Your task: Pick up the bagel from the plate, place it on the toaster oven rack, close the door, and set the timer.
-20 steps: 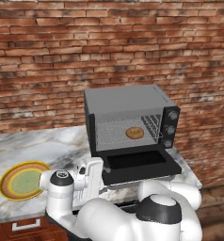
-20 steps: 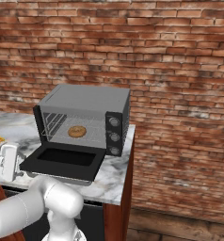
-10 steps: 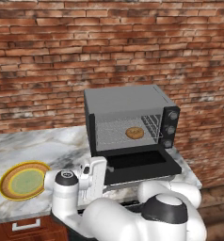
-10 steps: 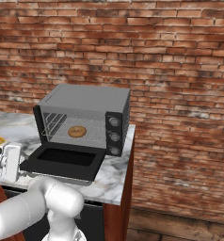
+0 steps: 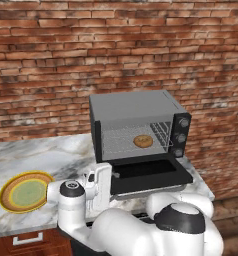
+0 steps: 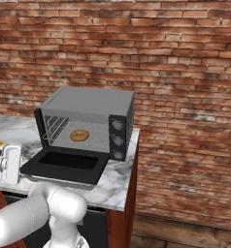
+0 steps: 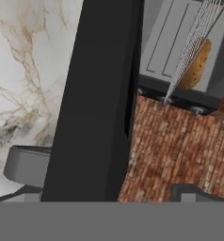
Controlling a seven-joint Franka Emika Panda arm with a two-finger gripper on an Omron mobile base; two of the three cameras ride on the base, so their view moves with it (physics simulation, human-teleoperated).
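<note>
Two dark fingertips point(image 7: 27, 164) of our hand point(image 7: 109, 181) stand wide apart with the edge of the door point(image 7: 97, 94) running between them, and we see nothing clamped; whether either tip touches the door we cannot tell. From the left base view the hand point(image 5: 98, 186) sits low at the left front corner of the lowered door point(image 5: 148, 172), over the marble bench point(image 5: 51, 155). From the right base view the hand point(image 6: 10, 163) hangs just beside the left end of the door point(image 6: 66, 164).

The door lies folded down, flat and open, in front of the toaster oven point(image 5: 136, 122). Inside the cavity the bagel point(image 5: 143, 141) rests on the toaster oven rack point(image 5: 126, 145), toward its right half; the right base view shows the bagel point(image 6: 79, 135) near the middle of the rack point(image 6: 88, 140). In the hand view we see the bagel point(image 7: 196, 66) edge-on behind the wire of the rack point(image 7: 191, 47).

The plate point(image 5: 25, 191) lies on the bench to the left of the hand, well apart from the oven. Three round knobs point(image 6: 118, 140) run down the oven's right front panel. A brick wall point(image 5: 116, 50) rises behind the bench.
</note>
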